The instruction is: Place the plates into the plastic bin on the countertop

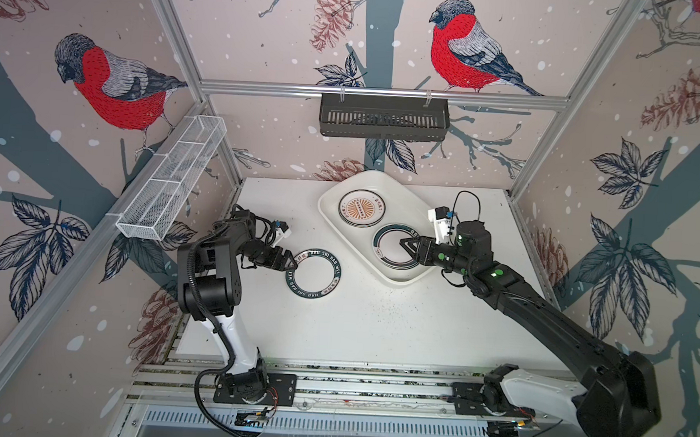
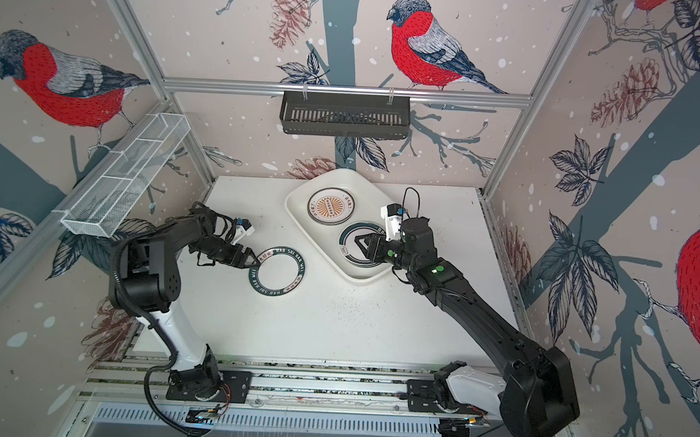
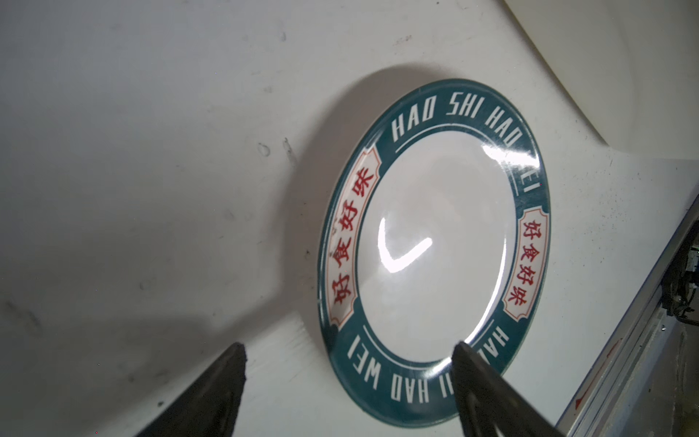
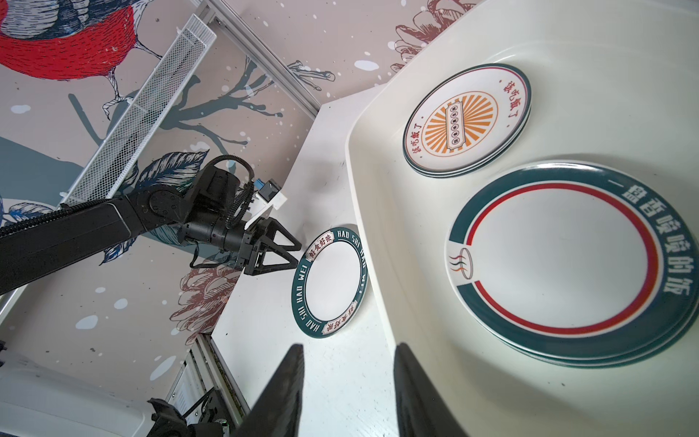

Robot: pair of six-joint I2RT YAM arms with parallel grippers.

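Observation:
One teal-rimmed plate point(image 1: 313, 273) point(image 3: 435, 242) lettered HAO SHI HAO WEI lies flat on the white countertop point(image 1: 375, 321), left of the plastic bin point(image 1: 369, 175) point(image 4: 359, 189). My left gripper point(image 1: 291, 261) point(image 3: 350, 352) is open at the plate's left edge, one fingertip point(image 3: 469, 363) over the rim and the other on the bare table side. Inside the bin sit a sunburst plate point(image 1: 360, 209) point(image 4: 467, 121) atop a small stack and a teal-and-red ringed plate point(image 1: 383, 257) point(image 4: 559, 261) on another. My right gripper point(image 1: 405, 246) point(image 4: 350, 350) hovers open and empty over the ringed plate.
A black slotted basket point(image 1: 383, 117) hangs on the back rail. A white wire mesh basket point(image 1: 171, 179) hangs along the left wall. Aluminium rails point(image 1: 371, 387) carrying both arm bases run along the counter's front edge.

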